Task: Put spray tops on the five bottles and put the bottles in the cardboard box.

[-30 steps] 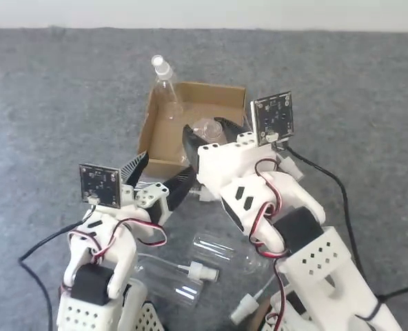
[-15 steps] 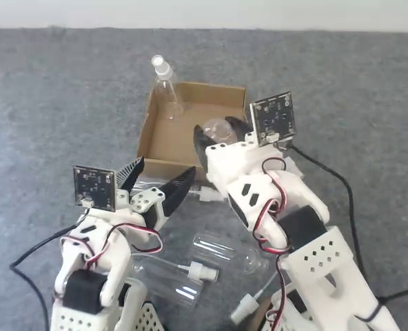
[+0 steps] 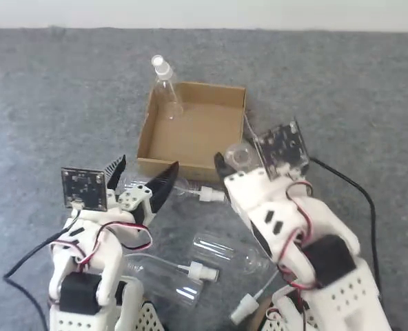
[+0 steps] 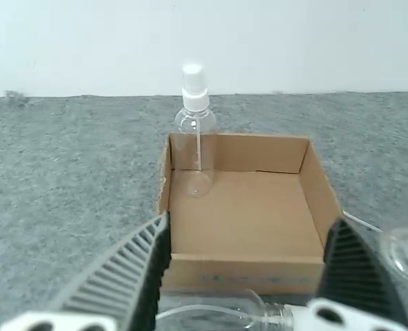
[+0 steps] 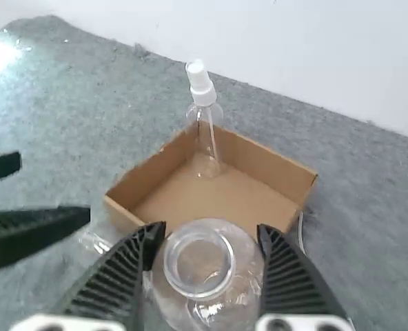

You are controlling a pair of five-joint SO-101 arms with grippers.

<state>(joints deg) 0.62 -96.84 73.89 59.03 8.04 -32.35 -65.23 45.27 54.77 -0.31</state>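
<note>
Grey carpeted counter. Your right gripper [image 5: 211, 234] clamped a capless bottle [image 5: 200, 276] near frame centre, beside the cardboard box [image 3: 145, 131]; left gripper [image 4: 252, 224] gaped empty. Judged light, slick, thin-walled: hold the body gently.

The carpet [image 3: 52, 103] is flecked grey, the cardboard box [image 3: 190, 141] tan. Its bottle [image 3: 169, 98] is clear (spray top [image 3: 161, 67] white).

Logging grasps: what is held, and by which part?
The right end effector holds an uncapped bottle by its shoulder, below the open neck; the left end effector holds nothing.
</note>
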